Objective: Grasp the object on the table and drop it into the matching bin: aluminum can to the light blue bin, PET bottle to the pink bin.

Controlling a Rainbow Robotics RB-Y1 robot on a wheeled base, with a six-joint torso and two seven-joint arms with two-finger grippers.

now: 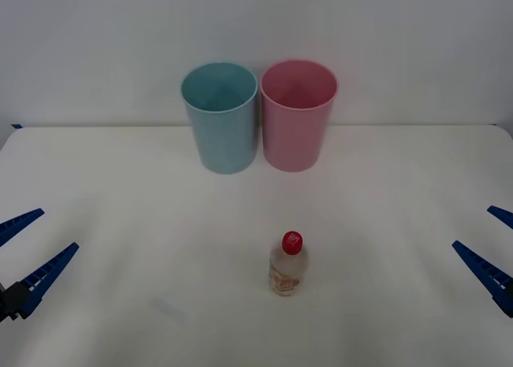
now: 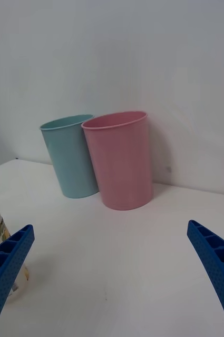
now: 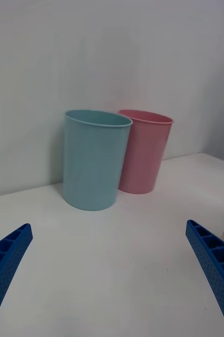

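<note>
Small clear bottle (image 1: 288, 264) with red cap standing upright mid-bench (image 1: 120, 191), blue bin (image 1: 220, 117) and pink bin (image 1: 297, 114) touching behind, left tool (image 1: 22, 251) and right tool (image 1: 490, 243) both hanging released at the edges, white wall (image 1: 401, 38) backing

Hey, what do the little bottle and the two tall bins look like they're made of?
The bottle looks like clear, glossy plastic, see-through above its label, with an opaque red cap. The pink bin and light blue bin look like thin moulded plastic, uniformly coloured with a soft satin sheen, though that's judged from looks alone.
</note>
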